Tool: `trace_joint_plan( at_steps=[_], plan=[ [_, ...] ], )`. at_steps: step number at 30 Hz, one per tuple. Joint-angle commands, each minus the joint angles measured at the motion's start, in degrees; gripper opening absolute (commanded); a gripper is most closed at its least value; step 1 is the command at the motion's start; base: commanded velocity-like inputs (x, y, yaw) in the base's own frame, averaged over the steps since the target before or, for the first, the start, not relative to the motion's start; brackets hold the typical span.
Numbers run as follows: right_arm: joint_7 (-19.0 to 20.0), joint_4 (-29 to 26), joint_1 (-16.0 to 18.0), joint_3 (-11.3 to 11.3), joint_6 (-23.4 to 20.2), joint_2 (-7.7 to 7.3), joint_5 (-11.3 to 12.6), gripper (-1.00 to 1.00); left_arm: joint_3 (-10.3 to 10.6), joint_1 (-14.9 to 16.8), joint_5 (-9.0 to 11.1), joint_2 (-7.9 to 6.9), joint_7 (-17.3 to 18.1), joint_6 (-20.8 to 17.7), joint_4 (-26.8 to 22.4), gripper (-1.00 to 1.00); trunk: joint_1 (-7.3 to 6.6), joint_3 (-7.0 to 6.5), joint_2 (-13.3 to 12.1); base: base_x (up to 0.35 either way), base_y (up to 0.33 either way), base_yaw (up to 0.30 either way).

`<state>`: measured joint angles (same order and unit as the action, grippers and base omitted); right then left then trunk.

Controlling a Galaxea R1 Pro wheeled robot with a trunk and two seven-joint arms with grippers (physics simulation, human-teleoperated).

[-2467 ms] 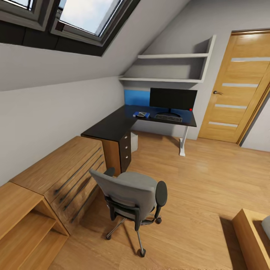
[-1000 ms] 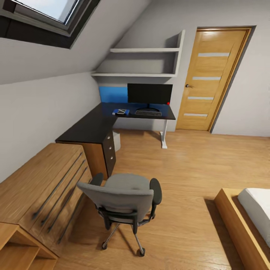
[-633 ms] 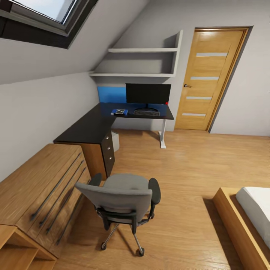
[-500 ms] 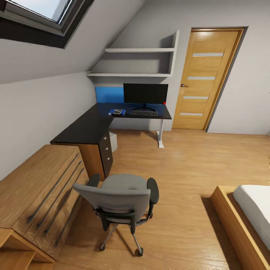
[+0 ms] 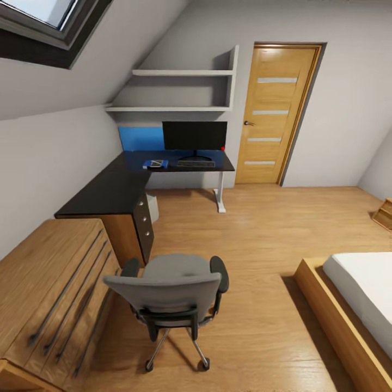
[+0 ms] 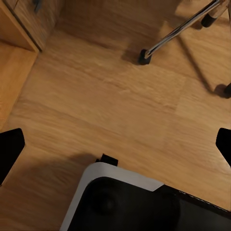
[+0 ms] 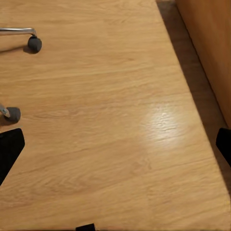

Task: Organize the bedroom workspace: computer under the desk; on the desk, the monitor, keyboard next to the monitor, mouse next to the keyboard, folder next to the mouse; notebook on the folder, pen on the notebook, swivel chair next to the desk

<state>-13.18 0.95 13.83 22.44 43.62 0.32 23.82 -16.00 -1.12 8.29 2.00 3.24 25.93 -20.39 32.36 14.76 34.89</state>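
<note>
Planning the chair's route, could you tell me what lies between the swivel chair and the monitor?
Head view: bare wood floor between the swivel chair and monitor.

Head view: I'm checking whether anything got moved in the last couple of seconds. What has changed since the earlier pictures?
Only the camera moved: the view has swung right and backed off, so the bed and more of the door's wall show. The swivel chair stands in the same spot by the drawer chest; monitor, keyboard and blue folder lie unchanged on the desk. Nothing was grasped or released.
</note>
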Motion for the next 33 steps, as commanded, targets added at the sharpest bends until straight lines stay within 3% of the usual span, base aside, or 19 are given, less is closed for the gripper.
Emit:
trace_joint_plan(
  at_steps=[1,17,33],
  plan=[
    [-0.4,0.1,0.1,0.5,0.2,0.03,0.2,1.00,0.0,0.0,0.6,0.02,0.3,0.0,-0.1,1.00,0.02,0.07,0.1,0.000,0.225,-0.177],
    [-0.4,0.1,0.1,0.5,0.2,0.11,0.1,1.00,0.0,0.0,0.6,0.02,0.4,0.0,0.5,1.00,0.02,0.07,0.1,-0.014,0.119,-0.101],
    [-0.4,0.1,0.1,0.6,0.2,0.12,0.0,1.00,0.1,0.0,0.6,0.02,0.4,0.1,1.1,1.00,0.02,0.07,0.1,-0.012,0.028,-0.012]
  ],
)
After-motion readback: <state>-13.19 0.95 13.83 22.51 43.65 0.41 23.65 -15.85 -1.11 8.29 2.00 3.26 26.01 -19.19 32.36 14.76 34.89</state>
